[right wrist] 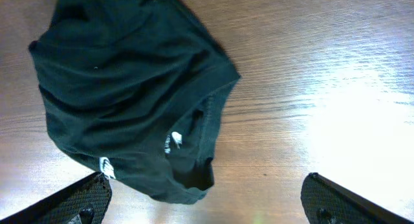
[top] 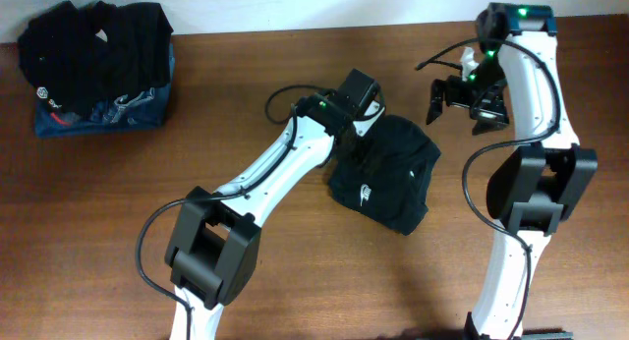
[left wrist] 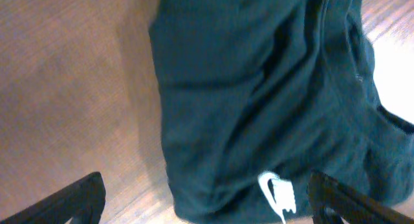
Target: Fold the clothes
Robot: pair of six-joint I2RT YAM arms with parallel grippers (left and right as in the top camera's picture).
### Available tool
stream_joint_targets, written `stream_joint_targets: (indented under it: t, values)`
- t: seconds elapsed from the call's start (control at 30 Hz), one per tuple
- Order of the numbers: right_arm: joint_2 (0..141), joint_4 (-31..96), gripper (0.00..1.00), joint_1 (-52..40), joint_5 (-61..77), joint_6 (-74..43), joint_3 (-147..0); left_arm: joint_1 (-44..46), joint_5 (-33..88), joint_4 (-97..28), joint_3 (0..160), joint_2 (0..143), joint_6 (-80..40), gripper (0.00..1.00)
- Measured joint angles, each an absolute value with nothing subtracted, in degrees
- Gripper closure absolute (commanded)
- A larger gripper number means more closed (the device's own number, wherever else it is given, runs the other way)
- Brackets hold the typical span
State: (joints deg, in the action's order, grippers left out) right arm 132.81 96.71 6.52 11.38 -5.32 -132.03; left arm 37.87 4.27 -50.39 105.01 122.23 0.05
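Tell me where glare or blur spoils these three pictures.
Overhead: sharp, evenly lit, soft shadows on the brown wooden table. Left wrist: the black soft fabric garment looks blurred, glare at right edge. Right wrist: strong white glare on the wood.

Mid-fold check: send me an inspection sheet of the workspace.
Surface: wooden table, glare patch in the right wrist view.
Job's things: black garment in a compact folded bundle mid-table, small white logo showing; neither claw holds it.
Clutter: black ribbed garment stacked on blue printed garment, far left corner.
Grippers: left claw open above the black garment; right claw open, off to its side.
Cables: black cable loops along both arms.
Surroundings: pale wall behind the table.
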Motion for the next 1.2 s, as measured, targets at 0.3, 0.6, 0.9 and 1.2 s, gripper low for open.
stream_joint_targets:
  t: [0.3, 0.6, 0.9, 1.2]
  values:
    - [132.8, 97.1, 0.01, 10.2, 16.3, -0.5, -132.0, 27.6, 20.5, -45.6, 105.0, 124.2, 4.8, 0.01]
    - [132.8, 97.1, 0.01, 19.0, 18.8, 1.3, -132.0, 25.4, 33.4, -44.8, 105.0, 130.9, 8.2, 0.01]
    - [132.8, 97.1, 0.01, 19.1, 19.2, 2.5, -132.0, 25.6, 39.3, -43.3, 105.0, 134.7, 8.6, 0.01]
    - [132.8, 97.1, 0.01, 19.1, 19.6, 3.5, -132.0, 26.0, 41.6, -43.2, 105.6, 136.0, 7.9, 0.01]
